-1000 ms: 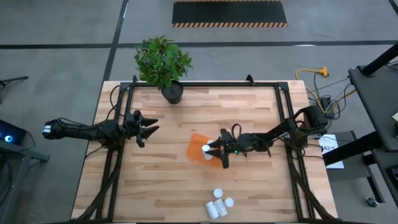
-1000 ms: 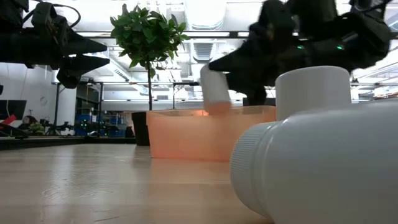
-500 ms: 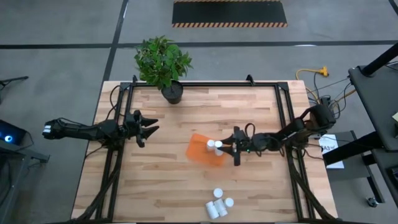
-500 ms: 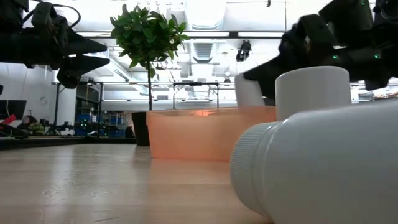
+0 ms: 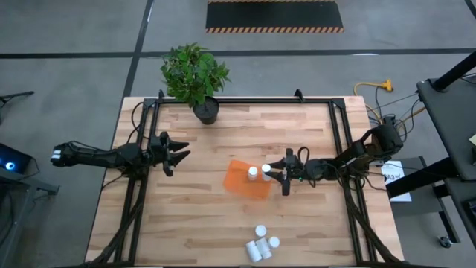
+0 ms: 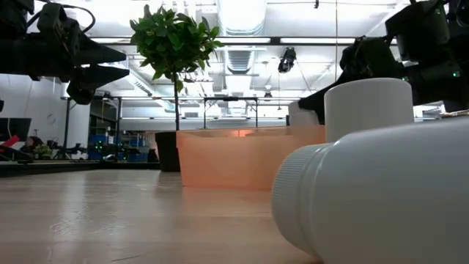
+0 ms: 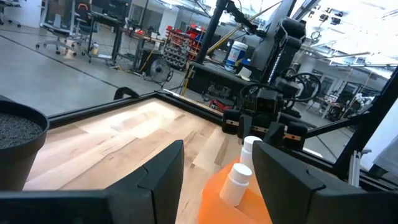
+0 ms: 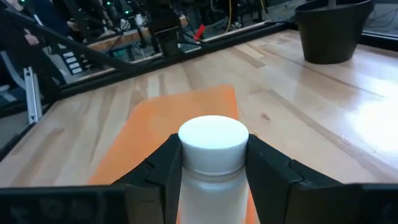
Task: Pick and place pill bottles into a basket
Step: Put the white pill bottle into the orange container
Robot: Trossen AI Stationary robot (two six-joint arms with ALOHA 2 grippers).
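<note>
Over the basket — right gripper clamped on a pill bottle

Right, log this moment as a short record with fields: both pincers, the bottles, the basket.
right pincer: shut on a pill bottle, at the basket's right edge
left pincer: open, holding nothing, over the table's left side
basket: orange, mid-table, one bottle inside
loose bottles: a cluster of four near the table's front edge
plant pot: black, at the back edge
</note>
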